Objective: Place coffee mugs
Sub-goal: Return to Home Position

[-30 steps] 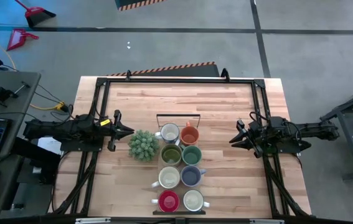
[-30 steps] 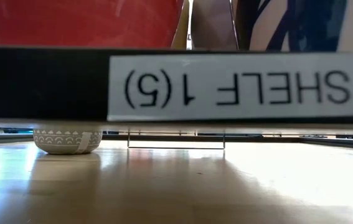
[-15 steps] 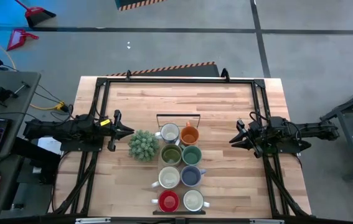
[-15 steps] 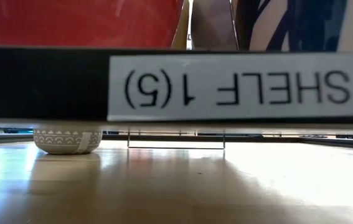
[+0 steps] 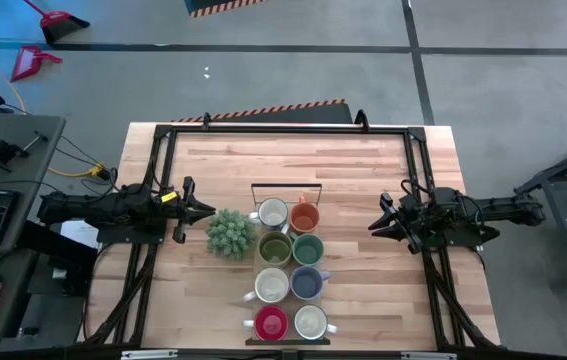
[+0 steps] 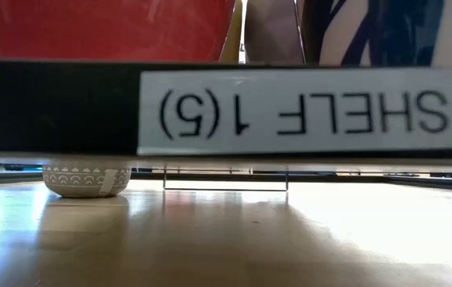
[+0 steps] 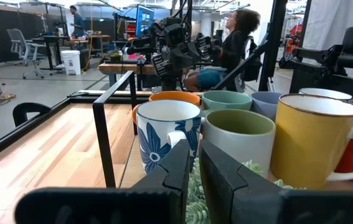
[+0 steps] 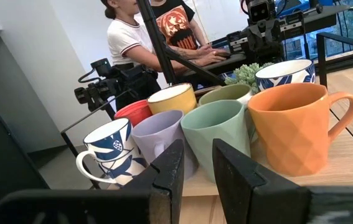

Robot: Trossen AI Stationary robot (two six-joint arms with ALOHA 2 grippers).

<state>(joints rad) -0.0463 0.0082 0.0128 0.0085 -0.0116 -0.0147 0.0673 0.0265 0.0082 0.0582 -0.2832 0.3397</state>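
Eight mugs stand upright on their bases in two columns at the table's middle: patterned white (image 5: 273,213), orange (image 5: 305,216), olive (image 5: 275,247), teal (image 5: 308,248), yellow (image 5: 272,285), blue-grey (image 5: 306,283), red (image 5: 270,322), patterned white. My left gripper (image 5: 208,210) hovers left of the group, shut, pointing at the patterned mug (image 7: 167,134). My right gripper (image 5: 373,225) hovers right of the group with a narrow gap between its fingers, facing the orange mug (image 8: 288,127) and teal mug (image 8: 216,137). Neither touches anything.
A spiky green potted plant (image 5: 230,232) stands between my left gripper and the mugs. A black wire rack (image 5: 286,188) rises behind the far mugs. A shelf label (image 6: 301,112) blocks most of the low view. Bare wood lies toward the far edge (image 5: 293,155). People sit beyond the table.
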